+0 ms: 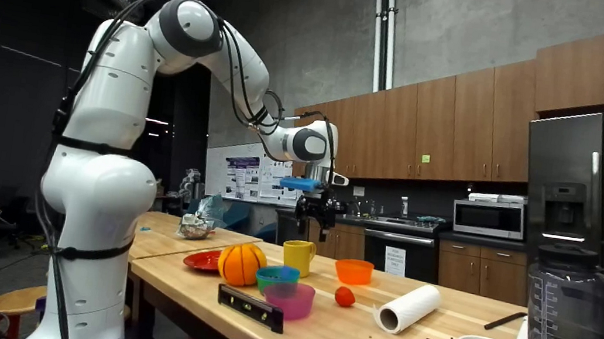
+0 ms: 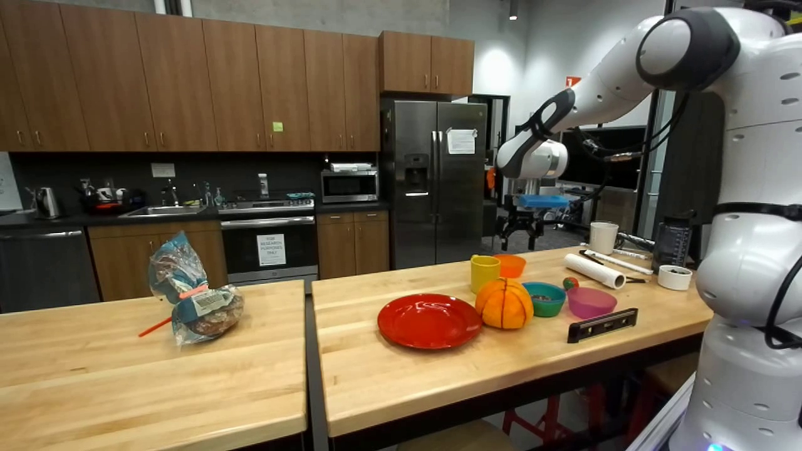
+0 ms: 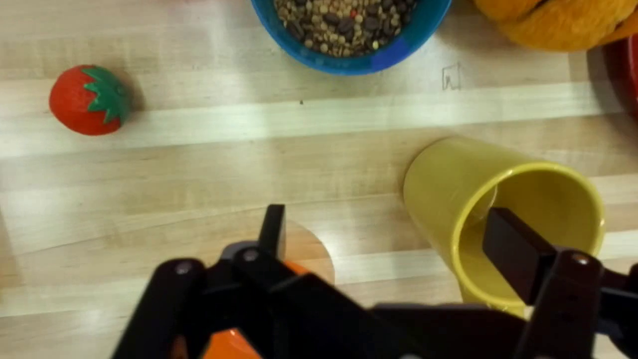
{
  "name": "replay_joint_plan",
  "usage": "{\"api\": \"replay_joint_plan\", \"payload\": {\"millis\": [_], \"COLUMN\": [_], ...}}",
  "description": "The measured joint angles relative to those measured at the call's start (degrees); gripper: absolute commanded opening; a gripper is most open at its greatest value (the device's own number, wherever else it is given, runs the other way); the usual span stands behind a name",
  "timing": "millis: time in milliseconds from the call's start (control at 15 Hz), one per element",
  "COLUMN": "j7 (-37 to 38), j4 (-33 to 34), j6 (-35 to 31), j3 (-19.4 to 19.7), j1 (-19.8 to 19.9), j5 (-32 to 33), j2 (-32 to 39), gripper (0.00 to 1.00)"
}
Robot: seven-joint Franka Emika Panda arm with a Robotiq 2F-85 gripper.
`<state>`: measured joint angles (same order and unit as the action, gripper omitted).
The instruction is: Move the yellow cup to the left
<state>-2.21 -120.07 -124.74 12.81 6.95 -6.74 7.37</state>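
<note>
Gripper clear of yellow cup rim

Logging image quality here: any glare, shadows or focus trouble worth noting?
Wrist view: pale glare on the tabletop, a soft shadow beside the strawberry, the pincer dark and less crisp than the yellow cup; in an exterior view, a bright glow on the wall; in an exterior view, the background behind the arm near black.

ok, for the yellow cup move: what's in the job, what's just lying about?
In the job:
yellow cup
gripper

Lying about, among others:
red plate
toy pumpkin
teal bowl
pink bowl
orange bowl
strawberry
spirit level
paper roll
bagged loaf
bottle
</note>
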Motion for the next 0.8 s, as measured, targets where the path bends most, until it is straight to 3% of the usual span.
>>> {"api": "replay_joint_plan", "payload": {"millis": [333,800], "j7": [6.98,-3.23], "j4": [8.3,13.32], "j6": [-0.48,3.0], "j3": [-0.07,-2.73], "j1": [0.92,4.63], "j5": [0.09,-4.26], "j2": [8.37,11.39], "gripper": [1.0,1.0]}}
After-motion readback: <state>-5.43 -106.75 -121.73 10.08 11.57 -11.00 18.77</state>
